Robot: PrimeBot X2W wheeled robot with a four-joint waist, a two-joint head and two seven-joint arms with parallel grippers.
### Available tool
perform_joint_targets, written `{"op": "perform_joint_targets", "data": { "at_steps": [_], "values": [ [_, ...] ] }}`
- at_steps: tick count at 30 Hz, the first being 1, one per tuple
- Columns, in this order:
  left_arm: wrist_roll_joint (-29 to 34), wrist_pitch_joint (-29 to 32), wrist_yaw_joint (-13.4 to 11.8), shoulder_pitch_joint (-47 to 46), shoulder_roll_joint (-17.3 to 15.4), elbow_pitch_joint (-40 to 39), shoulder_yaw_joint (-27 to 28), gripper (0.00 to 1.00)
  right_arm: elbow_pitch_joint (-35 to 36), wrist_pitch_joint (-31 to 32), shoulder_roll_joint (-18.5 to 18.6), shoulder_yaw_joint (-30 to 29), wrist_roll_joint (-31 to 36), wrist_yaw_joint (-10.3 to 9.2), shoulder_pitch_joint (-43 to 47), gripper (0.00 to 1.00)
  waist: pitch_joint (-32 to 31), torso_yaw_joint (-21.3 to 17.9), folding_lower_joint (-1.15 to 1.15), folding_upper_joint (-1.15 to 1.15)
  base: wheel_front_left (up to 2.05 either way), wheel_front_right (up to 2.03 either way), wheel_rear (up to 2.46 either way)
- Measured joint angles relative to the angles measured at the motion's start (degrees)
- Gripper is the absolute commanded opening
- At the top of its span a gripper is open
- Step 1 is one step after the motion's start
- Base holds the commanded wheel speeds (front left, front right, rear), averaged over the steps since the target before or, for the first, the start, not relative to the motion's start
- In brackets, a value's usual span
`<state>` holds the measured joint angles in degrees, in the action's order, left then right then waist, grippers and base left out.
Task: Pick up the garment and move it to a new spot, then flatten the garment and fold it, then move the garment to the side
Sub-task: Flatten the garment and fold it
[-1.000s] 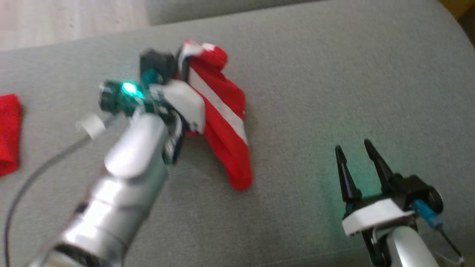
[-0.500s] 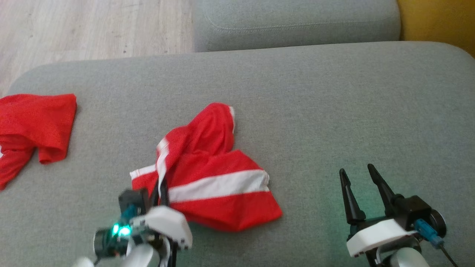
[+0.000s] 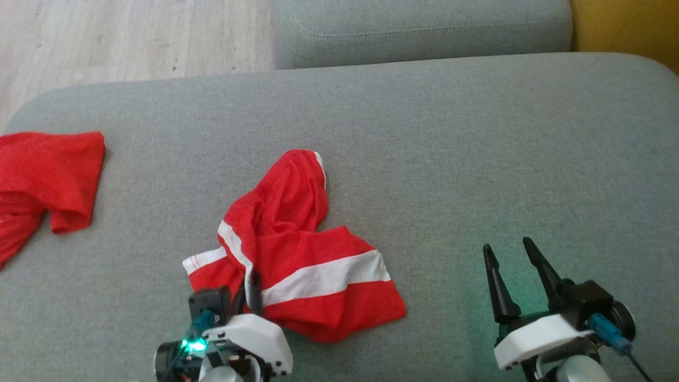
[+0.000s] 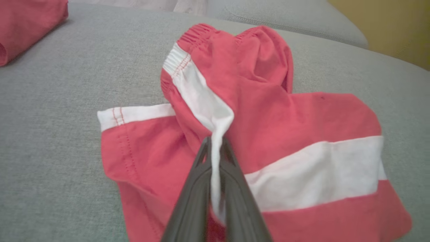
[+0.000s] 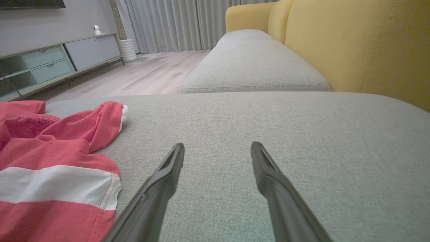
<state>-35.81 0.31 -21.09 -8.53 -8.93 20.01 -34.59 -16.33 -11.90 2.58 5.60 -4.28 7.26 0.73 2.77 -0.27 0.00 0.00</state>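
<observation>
- Step in hand, judged: the pick-and-move part. The garment, red shorts with white stripes, is pinched but not yet flattened or folded.
- The garment lies crumpled on the grey sofa cushion, near its front edge and left of centre. The waistband end is bunched up toward the back and one leg is spread to the right.
- The left gripper has its fingers clamped narrow on a raised fold of the white stripe, with cloth showing between them in the left wrist view.
- The right gripper has its fingers spread wide and holds nothing. It hovers over bare cushion, well apart from the garment's right edge.
- Next move probably calls for letting the fold go, or dragging it to spread the cloth, then bringing the right gripper in to a hem or corner so the layers pull flat.
- Risk: the legs overlap, so a pull from one point may only drag the heap.
- A second red garment lies at the cushion's far left, apart from the shorts; keep it out of the fold area.
- A yellow backrest stands on the right and wooden floor lies beyond. Nothing blocks the open cushion to the right.
</observation>
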Motion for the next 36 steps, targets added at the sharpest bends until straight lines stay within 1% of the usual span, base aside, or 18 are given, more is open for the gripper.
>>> {"op": "perform_joint_targets", "data": {
  "at_steps": [4, 8, 14, 20, 22, 25, 29, 36],
  "values": [
    [0.2, -2.1, 0.9, -0.2, 0.0, -0.4, -0.3, 1.00, -0.6, 0.1, 0.0, -0.1, 0.0, 0.00, 0.0, 1.00, -1.1, 0.0, 0.00, 0.00, 0.00, 0.00, 0.00],
    [0.6, -3.8, 1.7, -0.4, -1.3, -2.5, -0.3, 1.00, -0.9, 0.1, 0.0, -0.2, 0.0, 0.00, 0.1, 1.00, -2.5, 0.1, 0.00, 0.00, 0.00, 0.00, 0.00],
    [1.7, -6.4, 2.3, 0.0, -4.4, -8.0, -0.2, 1.00, -0.9, 0.0, 0.0, -0.6, -0.3, 0.00, 1.1, 1.00, -4.1, 1.1, 0.00, 0.00, 0.00, 0.00, 0.00],
    [2.5, -7.3, 2.9, 5.0, -8.3, -14.0, -0.2, 1.00, -1.9, 0.5, 0.0, 1.0, -0.8, 0.00, 2.2, 1.00, -5.0, 2.8, 0.00, 0.00, 0.00, 0.00, 0.00],
    [2.5, -7.5, 2.8, 7.2, -9.5, -15.4, -0.2, 1.00, -3.0, 1.3, 0.0, 2.3, -0.8, 0.00, 2.2, 1.00, -5.1, 3.5, 0.00, 0.00, 0.00, 0.00, 0.00],
    [2.5, -7.5, 2.4, 9.5, -10.3, -16.5, 0.0, 1.00, -4.3, 2.3, 0.0, 3.6, -0.9, 0.00, 2.2, 1.00, -5.1, 4.4, -0.01, 0.00, 0.00, 0.00, 0.00],
    [1.3, -8.5, 1.5, 12.8, -10.4, -17.7, 0.9, 1.00, -7.8, 4.8, 0.0, 6.8, -1.3, 0.00, 1.3, 1.00, -4.9, 6.4, -0.01, 0.00, 0.00, 0.00, 0.00],
    [1.0, -9.5, 0.4, 13.4, -10.3, -18.9, 1.4, 1.00, -14.8, 7.7, 0.0, 11.4, -2.3, 0.00, -6.1, 1.00, -4.2, 10.2, 0.00, 0.00, 0.00, 0.00, 0.00]
  ]
}}
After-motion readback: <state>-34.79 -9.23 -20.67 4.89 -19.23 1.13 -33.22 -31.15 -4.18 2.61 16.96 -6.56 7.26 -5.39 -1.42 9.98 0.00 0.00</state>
